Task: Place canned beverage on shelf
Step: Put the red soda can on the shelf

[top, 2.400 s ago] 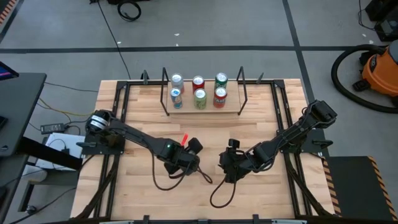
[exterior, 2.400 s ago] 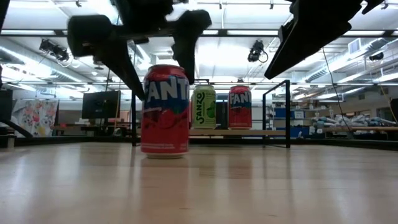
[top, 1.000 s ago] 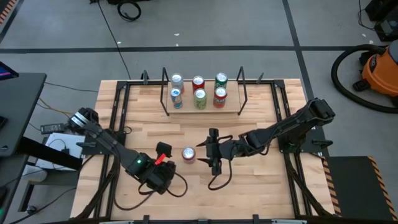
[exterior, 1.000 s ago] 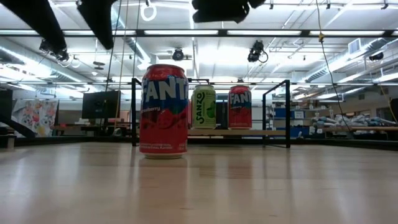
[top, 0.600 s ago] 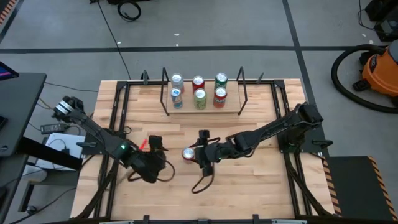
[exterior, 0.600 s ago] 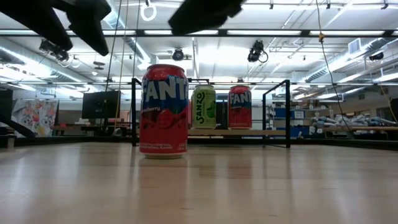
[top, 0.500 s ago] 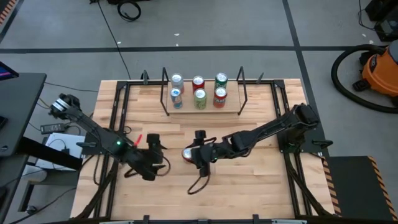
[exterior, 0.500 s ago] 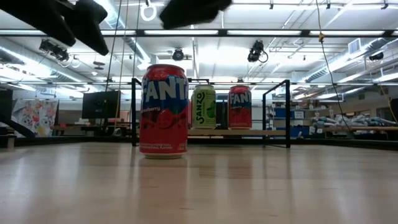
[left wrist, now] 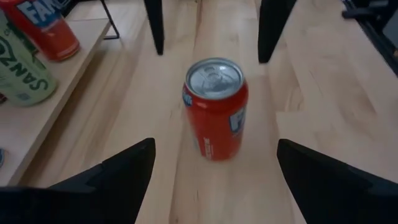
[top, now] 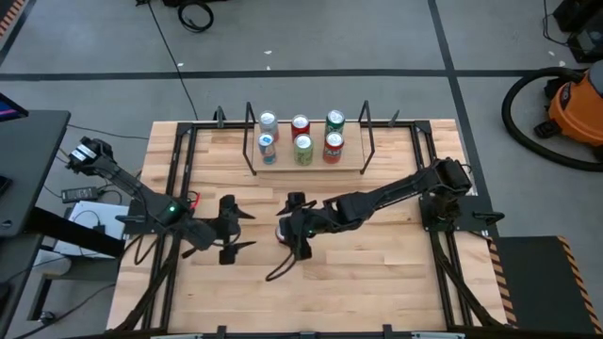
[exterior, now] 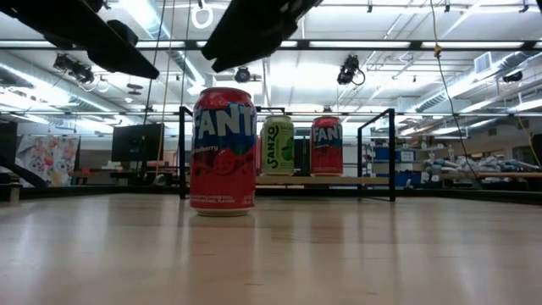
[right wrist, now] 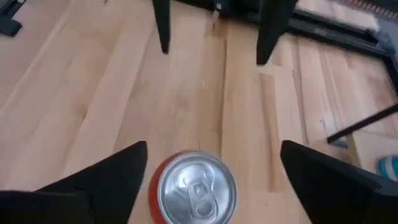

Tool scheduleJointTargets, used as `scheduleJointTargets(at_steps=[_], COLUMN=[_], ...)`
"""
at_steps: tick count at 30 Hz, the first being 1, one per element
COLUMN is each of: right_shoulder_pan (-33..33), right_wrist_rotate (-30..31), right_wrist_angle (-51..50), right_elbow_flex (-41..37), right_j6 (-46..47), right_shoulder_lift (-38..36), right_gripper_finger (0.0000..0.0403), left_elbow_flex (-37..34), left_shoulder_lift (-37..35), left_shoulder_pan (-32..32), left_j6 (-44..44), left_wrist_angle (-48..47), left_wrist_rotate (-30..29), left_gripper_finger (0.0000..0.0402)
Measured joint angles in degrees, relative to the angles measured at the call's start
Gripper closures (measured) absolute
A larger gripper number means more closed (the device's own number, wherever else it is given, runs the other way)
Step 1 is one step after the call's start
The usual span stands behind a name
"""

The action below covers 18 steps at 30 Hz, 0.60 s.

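Position is what matters for you now: the red can [top: 282, 232] stands upright on the bare tabletop [top: 396, 282], well short of the shelf [top: 306, 166], and the right gripper [top: 294, 227] sits just above it, its fingers [right wrist: 93, 177] spread wide on either side of the silver lid with wood showing between pad and can, so nothing is pinched. Your left gripper [top: 229, 229] hovers beside it, farther off, jaws also apart and empty, facing the can from the other side. The right arm is the nearer one. The can's long axis is vertical, so judge a sideways close around its body. It looks undented, a red Fanta-style label with a white and blue patch, tab intact. Six cans already fill the shelf.
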Motion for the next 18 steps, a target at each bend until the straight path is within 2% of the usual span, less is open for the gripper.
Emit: scheduleJointTargets(at_steps=[4,9,15,18], right_shoulder_pan=[-0.30,-0.37,-0.37,-0.37], right_wrist_rotate=[-0.55,-1.54,-1.83,-2.75], right_wrist_angle=[-1.14,-10.33,-27.10,-31.13], right_elbow_flex=[2.02,11.69,23.72,27.19], right_j6=[0.99,1.04,1.43,1.47], right_shoulder_lift=[1.45,6.92,14.28,16.84], right_gripper_finger=[0.0006,0.0014,0.0015,0.0015], left_elbow_flex=[-0.42,-0.42,-0.42,-0.42], left_shoulder_lift=[0.49,0.50,0.52,0.52], left_shoulder_pan=[0.87,1.71,2.13,1.86], left_j6=[-0.02,0.27,-10.33,-14.76], left_wrist_angle=[3.07,5.09,1.08,-3.52], left_wrist_rotate=[-0.37,-2.42,-2.67,-2.67], left_gripper_finger=[0.0054,0.0054,0.0054,0.0054])
